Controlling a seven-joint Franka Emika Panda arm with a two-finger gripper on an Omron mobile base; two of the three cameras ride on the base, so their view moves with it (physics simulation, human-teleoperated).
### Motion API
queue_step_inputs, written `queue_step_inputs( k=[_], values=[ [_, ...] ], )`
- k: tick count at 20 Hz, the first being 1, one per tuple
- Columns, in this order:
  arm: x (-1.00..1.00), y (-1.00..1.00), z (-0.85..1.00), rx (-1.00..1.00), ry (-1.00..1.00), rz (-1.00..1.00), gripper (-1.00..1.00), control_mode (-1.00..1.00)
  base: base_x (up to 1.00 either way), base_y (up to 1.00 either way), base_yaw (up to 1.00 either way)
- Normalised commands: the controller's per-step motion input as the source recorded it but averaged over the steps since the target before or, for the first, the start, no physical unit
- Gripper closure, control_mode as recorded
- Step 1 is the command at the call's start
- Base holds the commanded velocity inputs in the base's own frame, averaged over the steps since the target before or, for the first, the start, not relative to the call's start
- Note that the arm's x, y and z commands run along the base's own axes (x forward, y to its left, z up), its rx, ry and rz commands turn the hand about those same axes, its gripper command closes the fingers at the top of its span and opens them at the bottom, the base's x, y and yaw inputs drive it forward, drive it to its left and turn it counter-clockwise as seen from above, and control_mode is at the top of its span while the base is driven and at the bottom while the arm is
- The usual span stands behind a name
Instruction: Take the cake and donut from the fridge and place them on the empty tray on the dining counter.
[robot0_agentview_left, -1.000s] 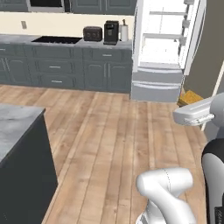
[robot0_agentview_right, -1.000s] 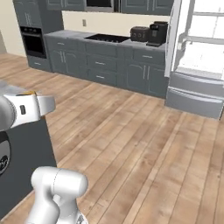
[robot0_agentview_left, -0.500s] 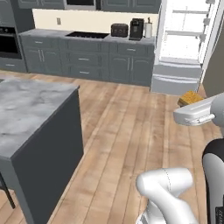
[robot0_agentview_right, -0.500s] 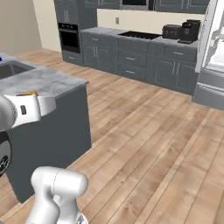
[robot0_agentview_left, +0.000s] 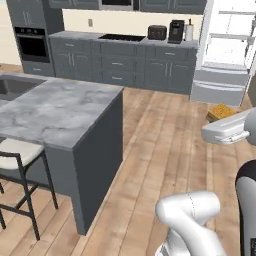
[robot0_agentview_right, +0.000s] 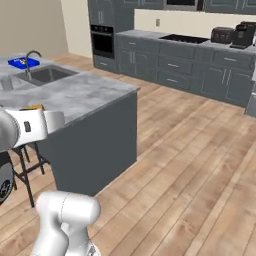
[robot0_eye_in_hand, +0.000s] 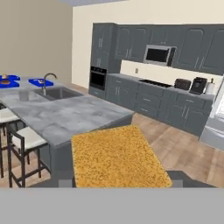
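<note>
The pincer (robot0_eye_in_hand: 118, 186) is clenched on the cake (robot0_eye_in_hand: 117, 156), a golden-tan slab that fills the hand view's lower middle from about 7 to 5 o'clock, with a dark finger tip (robot0_eye_in_hand: 61, 180) showing beside its lower left corner. In the left base view the cake (robot0_agentview_left: 221, 111) peeks out above the white wrist at 3 o'clock; in the right base view a sliver of it (robot0_agentview_right: 34, 107) sits above the wrist at 9 o'clock.

Compared with a second ago, the whole picture has swung: the base has turned away from the fridge (robot0_agentview_left: 225, 55), which filled the upper right of the left base view then and now stands at 2 o'clock with its white interior still exposed. The dining counter (robot0_agentview_left: 60, 107), barely a corner before, now spreads across the left of that view as a marble table with the edge of its sink (robot0_agentview_right: 44, 75) visible. The cake's place at the wrist is unchanged.

Far along the table, at 9 o'clock in the hand view, lie blue trays: one (robot0_eye_in_hand: 8, 82) carries a small brown item, another (robot0_eye_in_hand: 40, 82) holds something too small to name. The right base view shows a blue tray (robot0_agentview_right: 23, 62) behind the faucet. A stool (robot0_agentview_left: 20, 165) stands against the table's near side.
</note>
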Motion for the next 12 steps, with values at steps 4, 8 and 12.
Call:
queue_step_inputs(
  k=[4, 8, 12],
  values=[
    [0.00, 0.00, 0.00, 0.00, 0.00, 0.00, 1.00, 1.00, 0.00, 1.00, 0.00],
    [0.00, 0.00, 0.00, 0.00, 0.00, 0.00, 1.00, 1.00, -0.11, 1.00, 0.00],
    [0.00, 0.00, 0.00, 0.00, 0.00, 0.00, 1.00, 1.00, -0.57, 1.00, 0.00]
  ],
)
